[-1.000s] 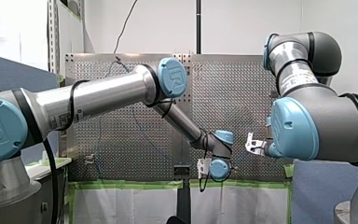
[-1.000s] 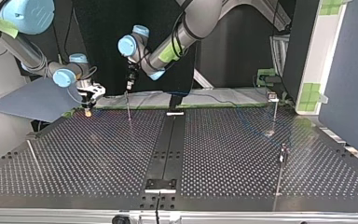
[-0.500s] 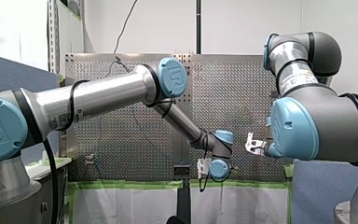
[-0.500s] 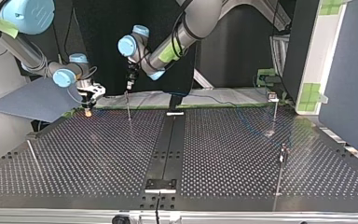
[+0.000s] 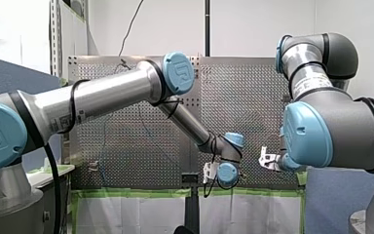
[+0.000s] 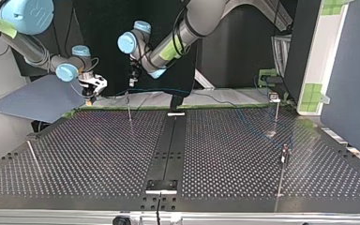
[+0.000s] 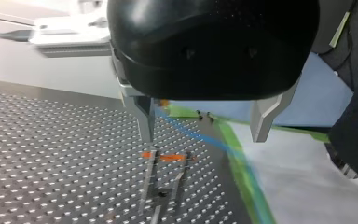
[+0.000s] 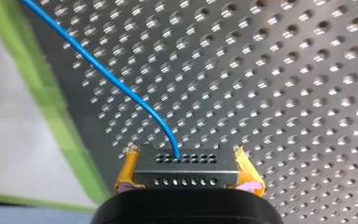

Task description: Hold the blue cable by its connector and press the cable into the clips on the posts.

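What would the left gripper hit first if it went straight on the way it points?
Probably the blue cable, which crosses ahead of my left gripper, between its open fingers. The post with its orange clip stands beyond it; depth is hard to judge.

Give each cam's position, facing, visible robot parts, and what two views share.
Front view: behind the arms, looking at the upright perforated metal panel; my left arm at left, my right arm at right.
Top view: above the panel, facing both arms, sides crossed.
Left wrist view: on my left wrist, facing a thin metal post; own open left gripper.
Right wrist view: on my right wrist, facing the panel; right gripper shut on grey metal connector.
Shared: both wrist views show the thin blue cable.
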Robot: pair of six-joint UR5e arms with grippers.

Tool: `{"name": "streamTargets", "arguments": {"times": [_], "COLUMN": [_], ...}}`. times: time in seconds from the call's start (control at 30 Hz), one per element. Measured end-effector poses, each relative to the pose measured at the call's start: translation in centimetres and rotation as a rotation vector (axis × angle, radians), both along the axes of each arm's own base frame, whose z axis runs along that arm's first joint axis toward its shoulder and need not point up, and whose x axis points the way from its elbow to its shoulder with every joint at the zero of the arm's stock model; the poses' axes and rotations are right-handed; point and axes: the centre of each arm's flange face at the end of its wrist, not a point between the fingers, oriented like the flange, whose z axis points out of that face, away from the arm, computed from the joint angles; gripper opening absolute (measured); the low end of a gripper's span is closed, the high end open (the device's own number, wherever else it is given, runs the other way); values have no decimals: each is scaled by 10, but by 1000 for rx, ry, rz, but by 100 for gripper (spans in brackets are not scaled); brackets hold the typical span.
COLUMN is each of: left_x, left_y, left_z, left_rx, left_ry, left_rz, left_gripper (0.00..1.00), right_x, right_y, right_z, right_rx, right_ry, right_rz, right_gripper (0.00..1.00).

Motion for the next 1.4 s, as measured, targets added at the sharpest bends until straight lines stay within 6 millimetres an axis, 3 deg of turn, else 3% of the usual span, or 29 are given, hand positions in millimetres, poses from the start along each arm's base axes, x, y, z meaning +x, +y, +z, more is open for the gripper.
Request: {"name": "streamTargets", "arguments": {"times": [0.33,0.77,0.97,1.4], "left_x": [-11,-59,-79,-102], "left_y": [10,26,38,74], "left_z": [35,71,88,125], "left_rx": [-9,37,64,60], "left_ry": [-18,56,86,182], "left_rz": [22,16,33,56], "left_gripper": [100,100,100,100], "right_x": [6,1,3,3], "right_y": [32,56,68,109], "right_z": [-13,-5,8,-8], "right_rx": [5,-38,-67,-36], "right_ry": [14,-7,-50,-55], "right_rz": [29,34,28,22], "right_gripper": [0,0,0,0]}}
